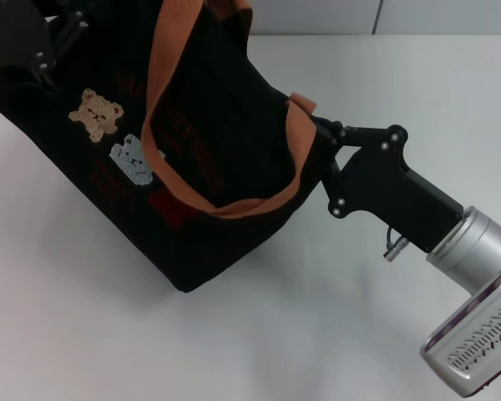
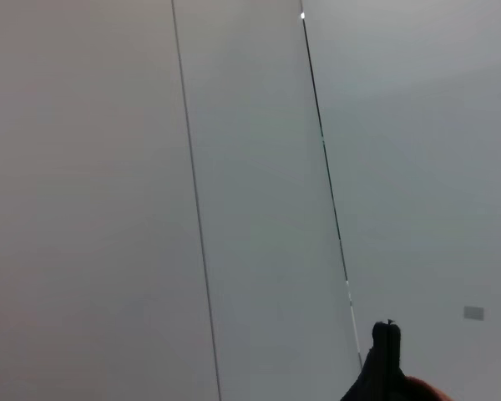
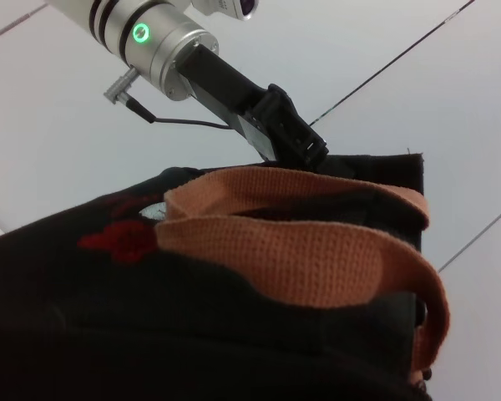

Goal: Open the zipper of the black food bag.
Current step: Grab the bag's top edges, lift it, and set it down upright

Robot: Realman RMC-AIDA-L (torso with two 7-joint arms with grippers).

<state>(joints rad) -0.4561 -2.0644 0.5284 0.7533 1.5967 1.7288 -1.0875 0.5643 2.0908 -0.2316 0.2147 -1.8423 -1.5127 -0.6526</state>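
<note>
The black food bag, with bear patches and orange handles, lies tilted on the white table. My left gripper sits at the bag's far left upper corner. The right wrist view shows the left gripper clamped on the bag's top edge. My right gripper is pinched shut at the bag's right end, beside a small orange tab. The zipper is hidden behind the handles and fabric. The left wrist view shows only a wall, one dark fingertip and a bit of orange handle.
White table spreads out in front of and to the right of the bag. A pale panelled wall runs along the back edge.
</note>
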